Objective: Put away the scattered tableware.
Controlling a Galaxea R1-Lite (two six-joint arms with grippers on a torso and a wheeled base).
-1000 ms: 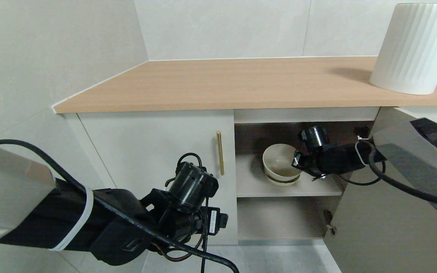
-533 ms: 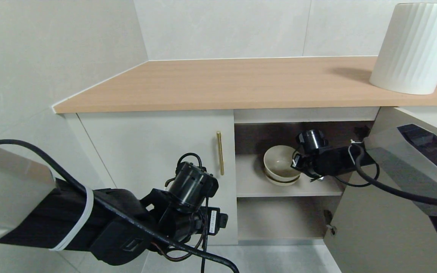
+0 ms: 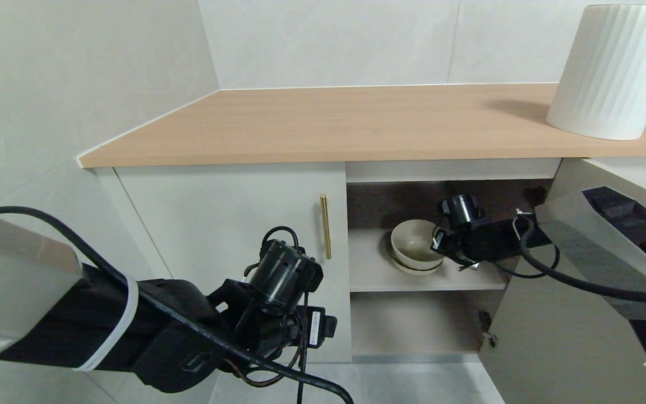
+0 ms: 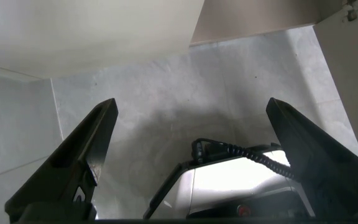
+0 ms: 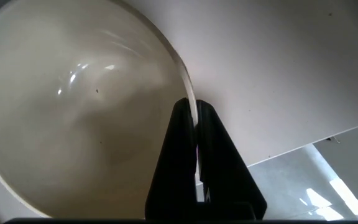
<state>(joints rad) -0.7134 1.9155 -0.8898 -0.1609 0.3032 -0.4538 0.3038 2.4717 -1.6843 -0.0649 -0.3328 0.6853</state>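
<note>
Compared with one second earlier, the bowl (image 3: pixel 414 252) sits lower and more level in the cabinet, and the right gripper (image 3: pixel 436 242) holding it has moved down and farther in. The left arm and the head view are unchanged.

Cabinet: the right door (image 3: pixel 553 336) stands open and the left door (image 3: pixel 227 224), with its brass handle (image 3: pixel 326 226), is shut. The bowl is in the upper compartment, low on the shelf (image 3: pixel 370 272), about midway between the shelf's left and right edges and set back from its front edge. Whether its foot is fully down cannot be told.

Right gripper (image 5: pixel 196 111): the fingers are pressed together on the bowl (image 5: pixel 73 118), pinching its rim on the side towards the open door.

Left gripper (image 4: pixel 191 107): the fingers are spread wide with nothing between them. It points down at the tiled floor (image 4: pixel 166 81) in front of the shut door.

Countertop (image 3: pixel 328 123): a white ribbed container (image 3: pixel 614 70) stands near its right end. Its contents cannot be seen.
</note>
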